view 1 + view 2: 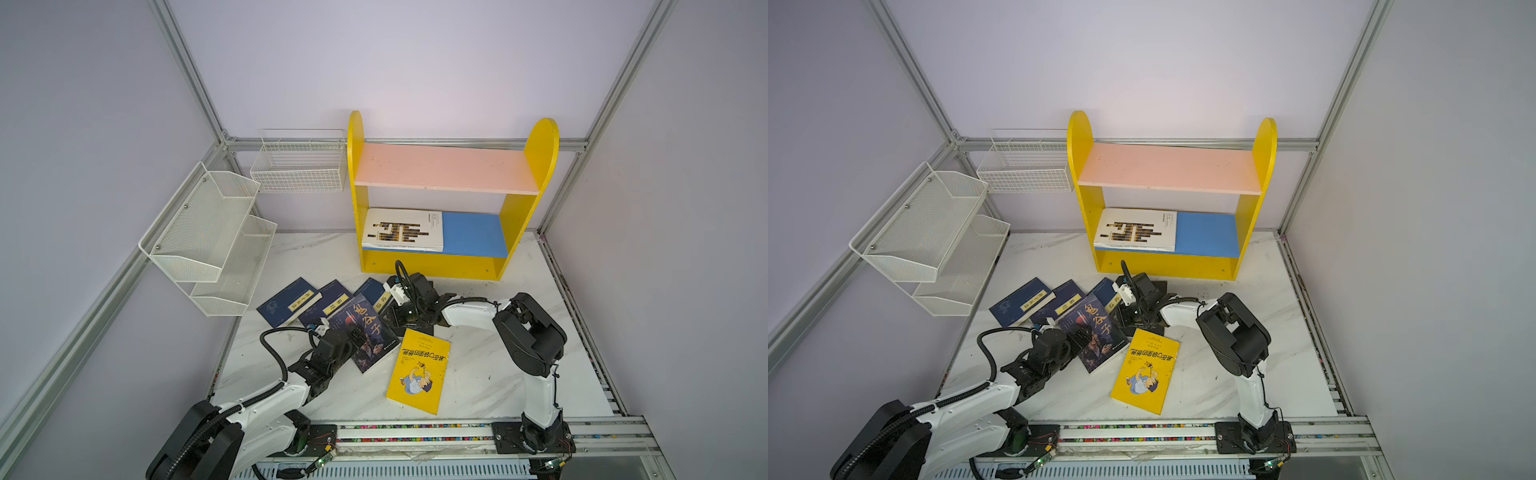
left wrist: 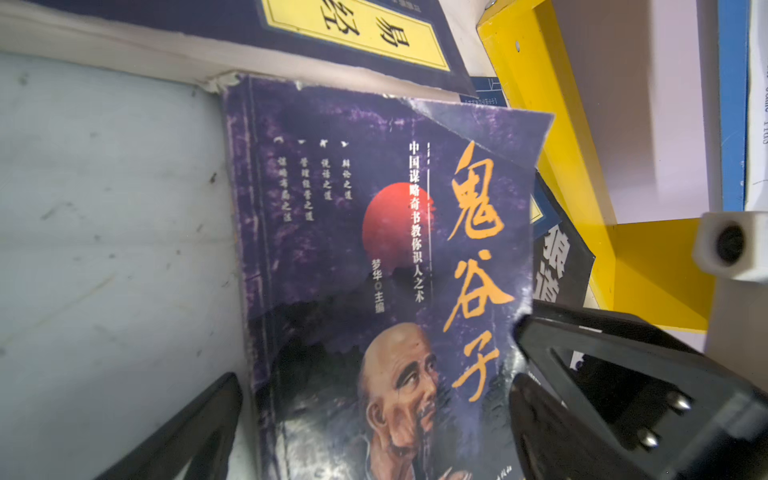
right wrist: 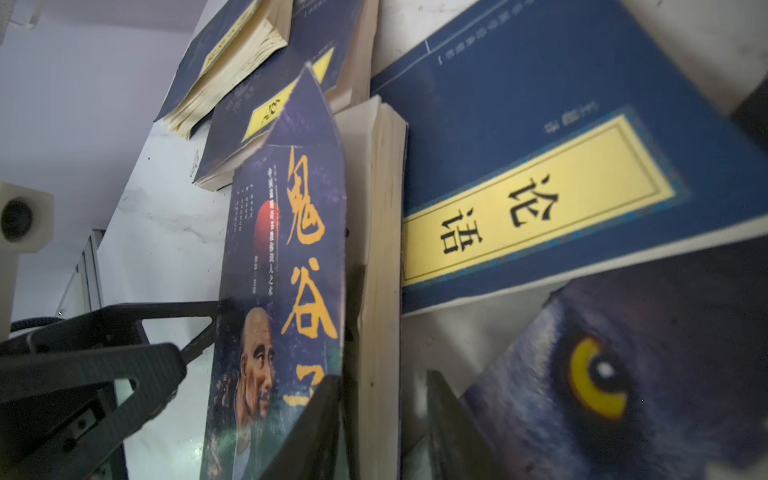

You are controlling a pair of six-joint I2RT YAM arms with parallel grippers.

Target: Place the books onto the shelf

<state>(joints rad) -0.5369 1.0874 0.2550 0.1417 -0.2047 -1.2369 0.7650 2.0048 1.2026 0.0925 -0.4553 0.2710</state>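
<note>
The dark-blue portrait book (image 1: 365, 332) (image 2: 332, 232) lies at mid-table, overlapping two navy books (image 1: 289, 303) (image 1: 328, 303) (image 1: 376, 291). My left gripper (image 2: 374, 365) is open, one finger on each side of the book's lower part. My right gripper (image 3: 382, 376) is closing on that book's page edge (image 3: 376, 249), one finger on the cover and one on the underside. A black wolf-eyes book (image 3: 623, 374) lies under the right gripper. The yellow cartoon book (image 1: 419, 370) lies nearer the front. A white book (image 1: 403, 230) lies on the blue lower board of the yellow shelf (image 1: 515, 216).
A white mesh tiered rack (image 1: 208, 237) hangs on the left wall, with a white wire basket (image 1: 299, 164) beside the shelf. The shelf's pink upper board (image 1: 444, 168) is bare. A metal rail (image 1: 415, 432) carrying both arm bases runs along the table's front edge.
</note>
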